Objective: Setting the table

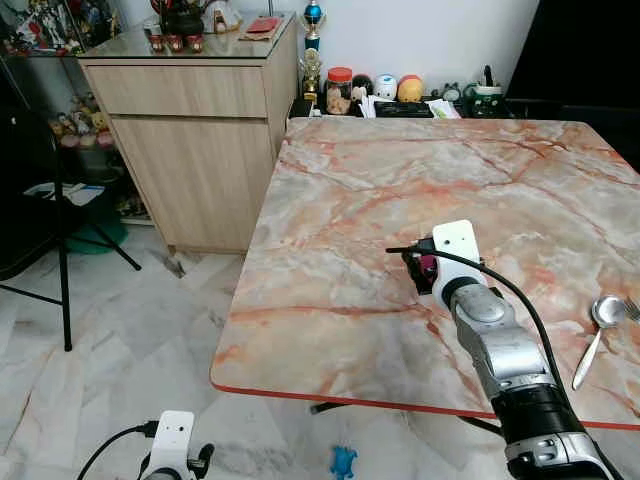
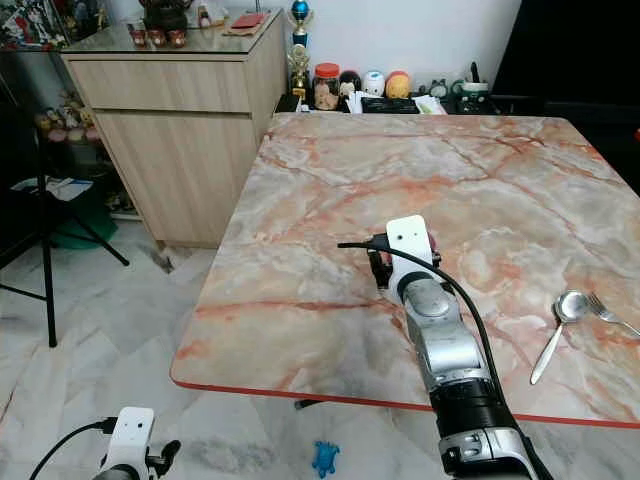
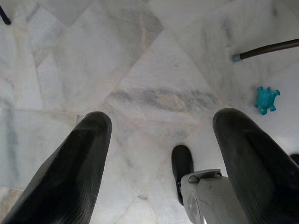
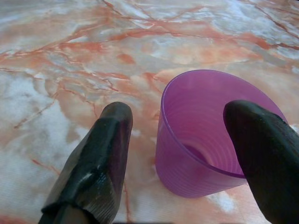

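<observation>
The right gripper (image 4: 177,154) reaches over the bench (image 1: 400,190) with its fingers (image 4: 100,158) apart, one to the left of a purple cup (image 4: 205,140), the other over its open mouth. The cup stands upright on the marble and looks empty; one finger is clearly off its wall, while I cannot tell whether the other touches the rim. This looks like either a grasp about to close or a cup just set down. A spoon (image 1: 600,320) and fork (image 1: 632,308) lie together near the bench's right edge, well apart from the cup. The left gripper (image 3: 159,154) hangs idle over the floor, fingers spread.
</observation>
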Robot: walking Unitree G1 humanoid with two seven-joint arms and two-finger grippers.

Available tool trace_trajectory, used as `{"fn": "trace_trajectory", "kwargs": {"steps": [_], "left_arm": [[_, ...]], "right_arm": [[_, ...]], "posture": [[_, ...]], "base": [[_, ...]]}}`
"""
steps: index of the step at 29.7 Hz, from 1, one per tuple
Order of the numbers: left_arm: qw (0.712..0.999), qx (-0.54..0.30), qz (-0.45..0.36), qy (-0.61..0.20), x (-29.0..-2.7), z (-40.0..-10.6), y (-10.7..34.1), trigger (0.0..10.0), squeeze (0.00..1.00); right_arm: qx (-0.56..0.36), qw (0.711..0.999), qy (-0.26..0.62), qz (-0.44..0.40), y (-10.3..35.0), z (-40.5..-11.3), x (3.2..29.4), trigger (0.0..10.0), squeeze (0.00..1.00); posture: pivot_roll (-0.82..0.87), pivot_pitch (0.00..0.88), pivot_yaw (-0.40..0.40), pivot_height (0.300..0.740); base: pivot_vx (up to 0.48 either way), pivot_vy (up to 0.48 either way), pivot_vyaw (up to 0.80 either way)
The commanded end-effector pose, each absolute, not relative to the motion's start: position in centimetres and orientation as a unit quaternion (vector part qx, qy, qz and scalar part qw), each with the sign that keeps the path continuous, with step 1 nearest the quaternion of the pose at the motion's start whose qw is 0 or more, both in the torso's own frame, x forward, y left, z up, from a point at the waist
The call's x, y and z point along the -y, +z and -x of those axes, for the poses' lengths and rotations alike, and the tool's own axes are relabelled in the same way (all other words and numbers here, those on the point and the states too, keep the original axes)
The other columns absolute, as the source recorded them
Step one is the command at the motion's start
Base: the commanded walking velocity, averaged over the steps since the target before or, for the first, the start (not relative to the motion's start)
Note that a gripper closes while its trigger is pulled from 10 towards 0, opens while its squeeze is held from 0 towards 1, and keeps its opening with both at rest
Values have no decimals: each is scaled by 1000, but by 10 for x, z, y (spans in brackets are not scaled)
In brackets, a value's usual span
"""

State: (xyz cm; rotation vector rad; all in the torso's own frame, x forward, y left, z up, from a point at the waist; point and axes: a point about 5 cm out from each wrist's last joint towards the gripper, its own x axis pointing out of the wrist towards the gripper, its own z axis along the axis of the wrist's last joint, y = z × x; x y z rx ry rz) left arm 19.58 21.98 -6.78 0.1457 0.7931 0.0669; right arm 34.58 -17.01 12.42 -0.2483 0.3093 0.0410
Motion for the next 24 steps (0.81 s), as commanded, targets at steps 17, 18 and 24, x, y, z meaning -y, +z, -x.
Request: {"fn": "trace_trajectory", "kwargs": {"steps": [17, 18, 24], "left_arm": [[916, -394, -71, 35, -220, -191, -71, 10000, 0], [916, -394, -71, 35, -221, -191, -71, 10000, 0], [915, -395, -71, 37, -222, -190, -71, 10000, 0]], "right_arm": [[-153, 980, 23, 126, 128, -350, 168, 0, 0], [-152, 980, 24, 126, 128, -350, 168, 0, 0], [-152, 980, 26, 126, 128, -351, 167, 0, 0]], "posture": [[78, 10, 11, 740], [78, 10, 11, 740], [79, 10, 11, 740]], "base": [[0, 0, 0], [0, 0, 0], [0, 0, 0]]}}
